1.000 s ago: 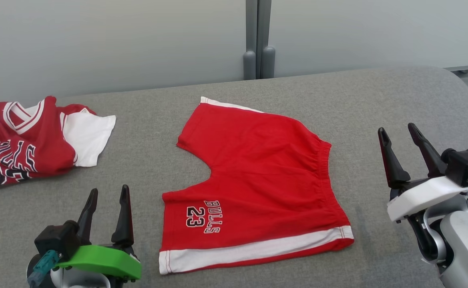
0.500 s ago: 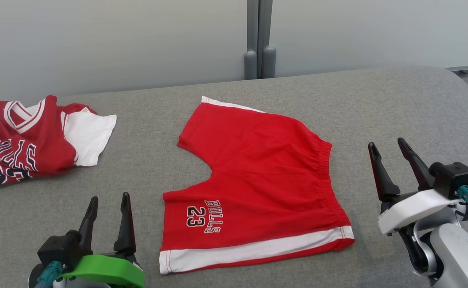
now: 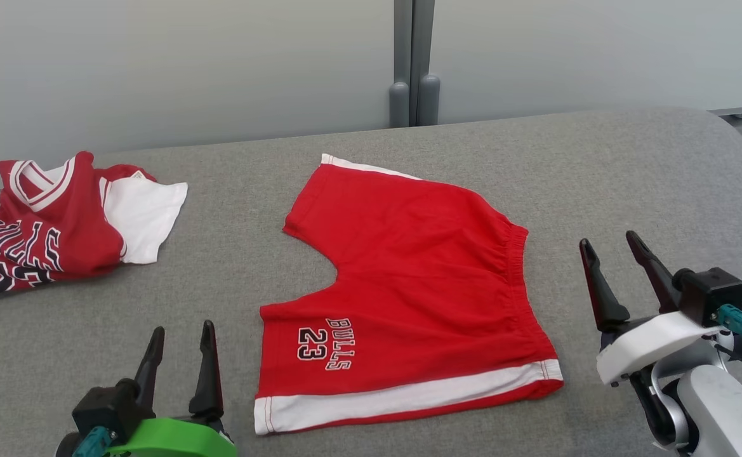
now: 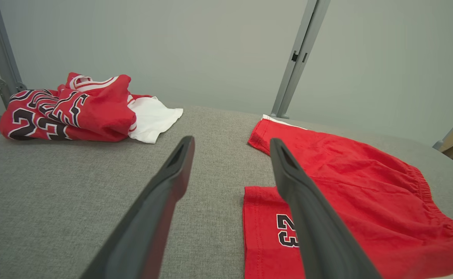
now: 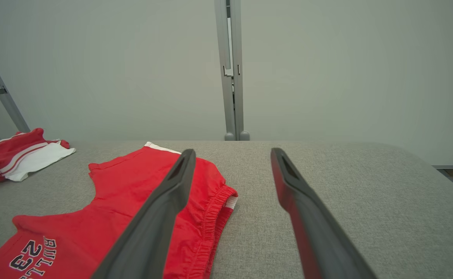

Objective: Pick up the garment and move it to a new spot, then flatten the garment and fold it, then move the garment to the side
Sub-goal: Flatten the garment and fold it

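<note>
The red shorts (image 3: 409, 279) lie flat in the middle of the gray table (image 3: 631, 171). The stretchy waist points to the robot's right and the two legs point to its left. The near leg has a white band along its edge and the print "BULLS 23" in black and white. The far leg shows a thin white edge too.

The left gripper (image 3: 183, 327) hangs low beside the near leg, on its left, and does not touch it. Its two dark fingers stand wide apart with nothing between them. The right gripper (image 3: 607, 238) is past the waist on the other side, near the shorts but apart from them. Its fingers are spread wide too and hold nothing.

Far off at the left end of the table is a bunched-up red jersey (image 3: 47, 235) with a big 23 on it. A white cloth (image 3: 145, 212) pokes out from it. I cannot tell if that is part of the jersey or another shirt.

A pale wall with a gray post (image 3: 412, 63) stands behind the table.
</note>
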`<state>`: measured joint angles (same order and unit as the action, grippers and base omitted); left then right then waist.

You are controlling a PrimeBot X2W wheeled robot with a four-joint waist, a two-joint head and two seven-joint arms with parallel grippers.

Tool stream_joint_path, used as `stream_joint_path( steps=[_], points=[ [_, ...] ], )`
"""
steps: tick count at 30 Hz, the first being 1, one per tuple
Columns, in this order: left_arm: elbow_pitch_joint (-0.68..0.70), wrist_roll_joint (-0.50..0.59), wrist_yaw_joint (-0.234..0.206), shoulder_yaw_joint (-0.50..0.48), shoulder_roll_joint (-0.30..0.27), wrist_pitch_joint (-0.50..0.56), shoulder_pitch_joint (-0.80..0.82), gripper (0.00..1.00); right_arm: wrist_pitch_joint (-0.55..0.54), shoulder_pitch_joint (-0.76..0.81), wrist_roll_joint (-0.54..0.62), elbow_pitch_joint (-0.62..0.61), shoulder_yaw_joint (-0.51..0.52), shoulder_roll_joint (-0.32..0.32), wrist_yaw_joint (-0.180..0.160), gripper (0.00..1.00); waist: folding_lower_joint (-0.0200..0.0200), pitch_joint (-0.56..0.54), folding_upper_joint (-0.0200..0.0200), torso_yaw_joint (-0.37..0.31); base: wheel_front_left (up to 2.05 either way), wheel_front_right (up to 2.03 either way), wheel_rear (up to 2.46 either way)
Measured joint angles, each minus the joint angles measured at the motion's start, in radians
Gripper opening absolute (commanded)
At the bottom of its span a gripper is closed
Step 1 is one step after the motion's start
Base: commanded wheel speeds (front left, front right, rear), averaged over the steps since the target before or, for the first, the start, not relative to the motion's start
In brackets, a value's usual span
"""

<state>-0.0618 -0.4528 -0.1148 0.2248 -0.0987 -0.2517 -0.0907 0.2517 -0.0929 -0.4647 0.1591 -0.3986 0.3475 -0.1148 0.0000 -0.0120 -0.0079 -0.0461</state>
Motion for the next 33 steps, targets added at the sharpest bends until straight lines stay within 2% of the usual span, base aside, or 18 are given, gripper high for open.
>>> stream_joint_path(
  steps=[7, 17, 33],
  points=[
    [-0.070, 0.000, 0.020, 0.064, 0.000, 0.019, -0.051, 1.00, -0.007, 0.037, 0.039, 0.042, -0.074, 0.031, 0.037, 1.00, 0.0000, 0.002, 0.0000, 0.001, 0.00, 0.00, 0.00],
    [-0.152, -0.022, 0.087, 0.137, -0.003, 0.120, -0.085, 1.00, -0.062, 0.071, 0.048, 0.084, -0.160, 0.044, 0.106, 1.00, 0.0000, 0.025, 0.0000, -0.006, 0.00, 0.00, 0.00],
    [-0.210, -0.045, 0.116, 0.136, 0.012, 0.146, -0.015, 1.00, -0.085, 0.060, 0.052, 0.154, -0.181, 0.037, 0.147, 1.00, 0.0000, 0.085, 0.0000, -0.025, 0.00, 0.00, 0.00]
  ],
)
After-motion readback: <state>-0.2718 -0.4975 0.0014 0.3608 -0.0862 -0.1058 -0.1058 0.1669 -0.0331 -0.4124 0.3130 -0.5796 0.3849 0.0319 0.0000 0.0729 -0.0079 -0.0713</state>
